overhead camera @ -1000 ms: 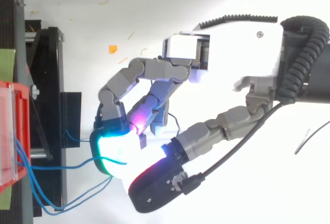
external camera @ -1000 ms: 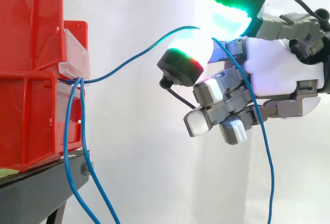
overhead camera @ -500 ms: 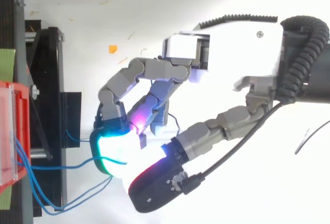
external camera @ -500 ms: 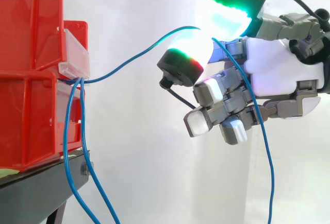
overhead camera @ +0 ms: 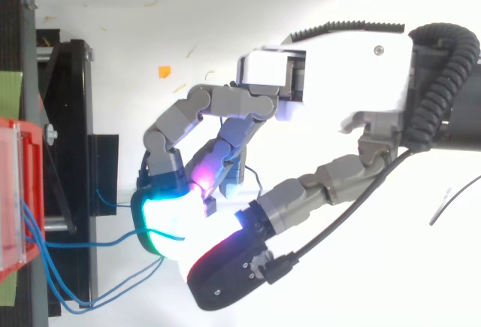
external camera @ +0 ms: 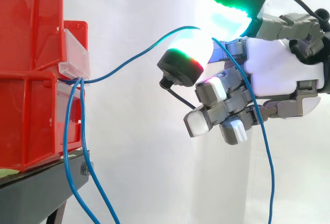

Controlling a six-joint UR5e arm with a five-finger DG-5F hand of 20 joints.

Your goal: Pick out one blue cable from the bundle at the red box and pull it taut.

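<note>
Red bins [external camera: 31, 105], 2 stacked, stand on a black stand [external camera: 36, 193] at the left of the side view, cut off by the left edge. 1 blue cable [external camera: 124, 64] leaves the clear holder on their front and rises in a slack arc to the hand [external camera: 278, 74]. There it is pinched between the glowing pads [external camera: 227, 13] of thumb and finger. The contact itself is lost in their glare. Past the pinch it drops across the palm and runs off the bottom edge. Other strands [external camera: 66, 147] hang from the bins, also cut off below.

From the top, the hand [overhead camera: 346, 71] reaches in from the right, its other fingers curled under. The cable [overhead camera: 75, 243] runs from the bins [overhead camera: 11, 192] over the stand [overhead camera: 71, 154] to the green-lit pad, partly hidden beneath it.
</note>
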